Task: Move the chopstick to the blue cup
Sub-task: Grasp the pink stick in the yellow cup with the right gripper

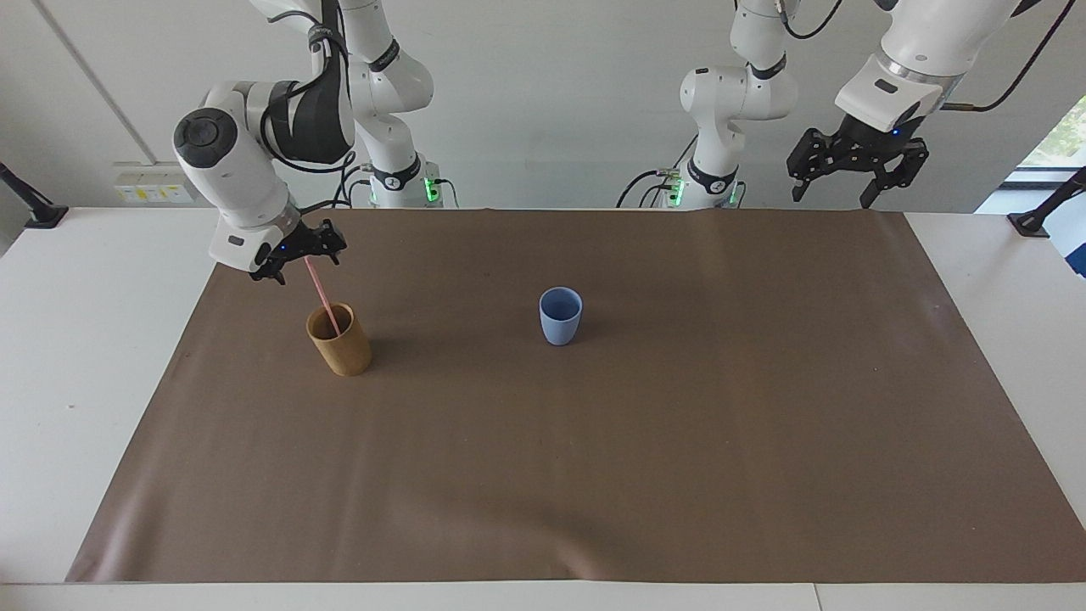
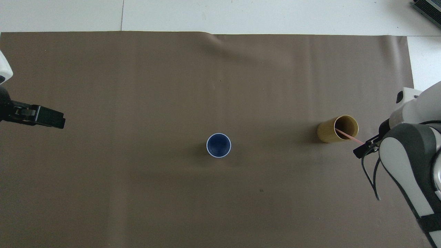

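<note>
Facing view showed the chopstick [image 1: 322, 297] standing in the tan cup [image 1: 339, 341], its bottom end inside and its top end leaning up and toward the robots. The right gripper [image 1: 299, 252] was at that top end, with its fingers apart and the tip of the stick between them, as far as I could tell. It did not look pinched yet. The stick ran in a slant from the tan cup up to the gripper, so a grab there would catch it near the top. The blue cup [image 1: 561, 316] stood well apart from the tan cup, toward the left arm's end of the table, and it was empty. The left gripper [image 1: 853, 170] waited high up, far from the tan cup, with its fingers apart and nothing in them. The right arm was much nearer to the stick.
</note>
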`<state>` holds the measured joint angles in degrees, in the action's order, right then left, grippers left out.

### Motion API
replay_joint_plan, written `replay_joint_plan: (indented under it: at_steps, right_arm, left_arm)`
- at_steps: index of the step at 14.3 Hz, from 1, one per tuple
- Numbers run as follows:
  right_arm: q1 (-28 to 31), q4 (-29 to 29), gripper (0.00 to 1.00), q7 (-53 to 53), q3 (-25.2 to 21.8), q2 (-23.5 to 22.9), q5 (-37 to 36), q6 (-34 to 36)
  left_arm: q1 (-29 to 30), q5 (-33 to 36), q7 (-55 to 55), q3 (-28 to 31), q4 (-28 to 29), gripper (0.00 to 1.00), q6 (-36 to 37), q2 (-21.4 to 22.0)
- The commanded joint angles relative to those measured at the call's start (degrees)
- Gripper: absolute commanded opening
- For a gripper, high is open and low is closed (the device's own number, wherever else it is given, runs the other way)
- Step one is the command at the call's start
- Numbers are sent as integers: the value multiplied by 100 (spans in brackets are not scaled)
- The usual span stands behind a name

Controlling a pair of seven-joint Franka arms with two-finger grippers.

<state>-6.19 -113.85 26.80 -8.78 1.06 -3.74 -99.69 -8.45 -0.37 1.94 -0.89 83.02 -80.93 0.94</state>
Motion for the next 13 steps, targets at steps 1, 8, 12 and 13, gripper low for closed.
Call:
replay_joint_plan:
  at_steps: [1, 8, 12, 13]
  right_arm:
    - [13, -181, 68, 124, 17, 87, -162, -103]
    - [-5, -94, 0, -95, 17, 8, -285, -42]
    - [-5, 449, 0, -96, 35, -238, -285, 501]
    - [-5, 599, 0, -96, 35, -238, -285, 694]
  left_arm:
    - [115, -51, 79, -60, -93, 100, 147, 3]
    - [115, -60, 79, -60, 21, 100, 147, 64]
    - [115, -51, 79, -60, 30, 100, 147, 73]
    - [115, -60, 79, -60, 39, 100, 147, 73]
